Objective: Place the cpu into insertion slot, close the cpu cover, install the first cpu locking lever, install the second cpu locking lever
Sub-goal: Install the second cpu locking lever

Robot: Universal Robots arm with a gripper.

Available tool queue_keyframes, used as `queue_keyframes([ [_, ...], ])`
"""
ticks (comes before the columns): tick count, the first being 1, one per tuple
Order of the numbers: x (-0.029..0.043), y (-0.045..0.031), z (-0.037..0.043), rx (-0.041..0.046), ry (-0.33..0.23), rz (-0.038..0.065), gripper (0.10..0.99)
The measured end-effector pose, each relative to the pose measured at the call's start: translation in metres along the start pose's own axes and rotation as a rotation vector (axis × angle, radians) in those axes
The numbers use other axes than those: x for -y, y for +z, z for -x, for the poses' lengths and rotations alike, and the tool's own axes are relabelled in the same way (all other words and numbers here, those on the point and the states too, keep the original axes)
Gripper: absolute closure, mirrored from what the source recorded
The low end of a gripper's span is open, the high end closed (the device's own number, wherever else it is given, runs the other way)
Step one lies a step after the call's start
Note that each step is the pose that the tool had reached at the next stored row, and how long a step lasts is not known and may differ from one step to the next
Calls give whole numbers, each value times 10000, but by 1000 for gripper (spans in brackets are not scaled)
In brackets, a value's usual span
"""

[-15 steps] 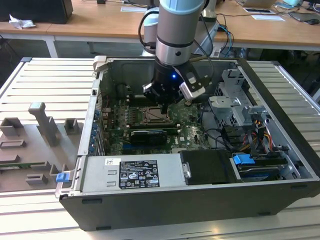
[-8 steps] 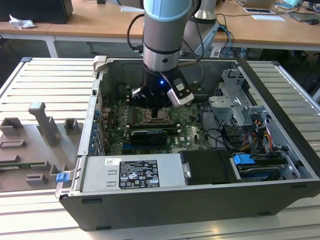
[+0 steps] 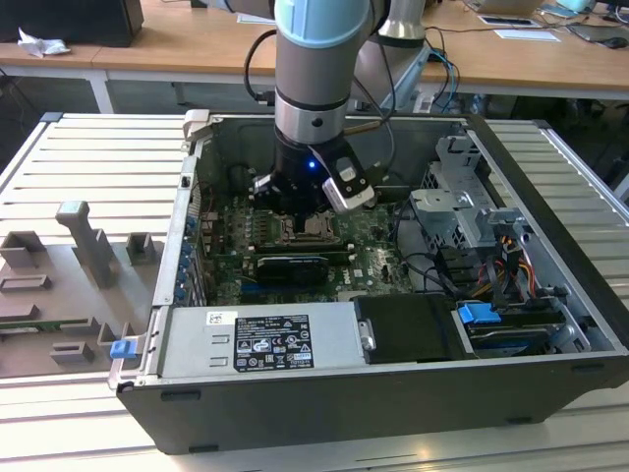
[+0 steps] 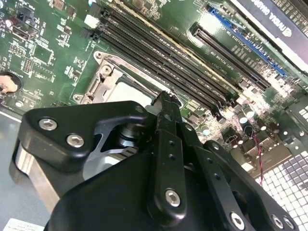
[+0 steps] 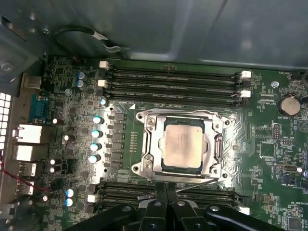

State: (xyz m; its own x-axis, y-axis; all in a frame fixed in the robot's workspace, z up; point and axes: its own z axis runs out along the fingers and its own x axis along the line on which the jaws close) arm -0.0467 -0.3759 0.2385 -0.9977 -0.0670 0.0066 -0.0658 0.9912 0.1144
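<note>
In the first wrist view the cpu (image 5: 183, 144), a pale square chip, lies flat in the insertion slot (image 5: 217, 147). The silvery cpu cover (image 5: 150, 139) lies down around it as a frame. My gripper (image 5: 166, 190) is shut, its two black fingers pressed together at the socket's near edge, right by a thin locking lever wire (image 5: 199, 183) that runs along that edge. In the second wrist view the gripper (image 4: 165, 99) tip stands over the cpu (image 4: 126, 91) and socket frame (image 4: 103, 79). In the exterior view the gripper (image 3: 300, 214) reaches down into the open computer case.
Long black memory slots (image 5: 173, 82) flank the socket on both sides. A graphics card (image 3: 287, 265), a power supply (image 3: 260, 339), a drive cage (image 3: 462, 202) and cables (image 3: 511, 265) crowd the case. A grey fixture tray (image 3: 69, 275) sits at the exterior view's left.
</note>
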Motion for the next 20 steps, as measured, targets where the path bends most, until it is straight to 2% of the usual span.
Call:
queue_keyframes([
  [6, 25, 2, -1, 17, 15, 267, 980],
  [7, 36, 5, -2, 19, 25, 285, 980],
  [13, 58, 110, -10, 20, 36, 287, 980],
  [20, 59, 114, -11, 23, 42, 307, 980],
])
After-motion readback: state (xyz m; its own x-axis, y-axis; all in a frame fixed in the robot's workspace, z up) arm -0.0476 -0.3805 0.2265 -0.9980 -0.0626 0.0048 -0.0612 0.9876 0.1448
